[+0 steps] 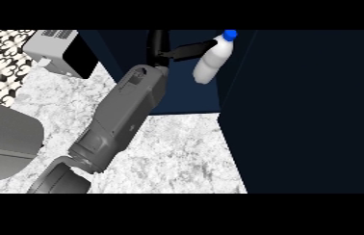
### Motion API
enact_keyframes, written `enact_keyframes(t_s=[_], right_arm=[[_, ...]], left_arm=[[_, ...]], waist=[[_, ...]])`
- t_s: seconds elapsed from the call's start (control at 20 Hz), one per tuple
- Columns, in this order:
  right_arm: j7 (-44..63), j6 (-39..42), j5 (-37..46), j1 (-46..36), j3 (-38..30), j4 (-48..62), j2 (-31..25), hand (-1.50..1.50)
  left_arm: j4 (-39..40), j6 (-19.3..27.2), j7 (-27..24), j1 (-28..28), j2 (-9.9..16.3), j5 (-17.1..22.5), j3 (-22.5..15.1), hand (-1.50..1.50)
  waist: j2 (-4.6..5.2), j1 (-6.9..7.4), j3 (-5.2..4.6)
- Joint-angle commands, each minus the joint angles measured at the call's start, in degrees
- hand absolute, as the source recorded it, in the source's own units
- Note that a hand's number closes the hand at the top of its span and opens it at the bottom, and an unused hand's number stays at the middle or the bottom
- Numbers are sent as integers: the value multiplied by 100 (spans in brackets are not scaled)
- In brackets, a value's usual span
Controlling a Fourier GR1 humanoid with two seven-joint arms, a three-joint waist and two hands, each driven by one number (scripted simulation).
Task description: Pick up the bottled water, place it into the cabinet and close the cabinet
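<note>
The bottled water is white with a blue cap and stands tilted inside the open dark-blue cabinet, cap toward the upper right. My left forearm runs from the lower left up to the cabinet. My left hand is inside the opening, just left of the bottle. Its thumb stretches straight to the right and its tip touches the bottle near its neck; it does not curl round it. The cabinet door is the large dark panel at the right, swung open. My right hand does not show.
A white and black appliance stands at the back left of the marble counter, beside a patterned tile wall. A grey rounded shape sits at the left edge.
</note>
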Motion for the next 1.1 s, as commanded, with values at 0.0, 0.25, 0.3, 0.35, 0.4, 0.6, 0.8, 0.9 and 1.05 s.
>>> enact_keyframes(t_s=[0.0,0.25,0.3,0.35,0.4,0.6,0.8,0.9,1.05], right_arm=[[393,-187,-358,-251,-168,-339,-52,-150],[848,-345,-314,-220,225,-805,44,-150],[767,-327,-334,-357,89,-585,6,-150],[830,-318,-341,-133,138,-831,41,-150],[974,-303,-648,-116,43,-872,-101,-150],[960,-448,-282,-226,342,-885,126,-150],[1035,-299,-545,1,115,-1062,-98,-150],[827,-381,-167,-294,280,-668,96,-150],[1263,-625,-238,-421,414,-950,86,-150]], left_arm=[[-508,-305,271,86,-34,233,-224,-150],[-1133,-112,79,812,-35,659,-972,-150],[-1524,0,275,1005,-35,610,-996,-150],[-1831,40,381,1180,-35,606,-1107,-150],[-1927,-101,610,1081,-35,489,-1094,-150],[-3067,230,679,1914,-35,583,-1614,-150],[-4044,361,805,2731,51,326,-1794,-150],[-4602,166,662,3555,197,277,-2144,-150],[-5199,303,1030,3733,346,254,-2163,-150]], waist=[[-31,126,6],[-18,71,3],[-51,179,5],[-74,210,3],[-71,250,3],[-85,284,3],[-91,295,3],[-85,325,4],[-55,299,3]])
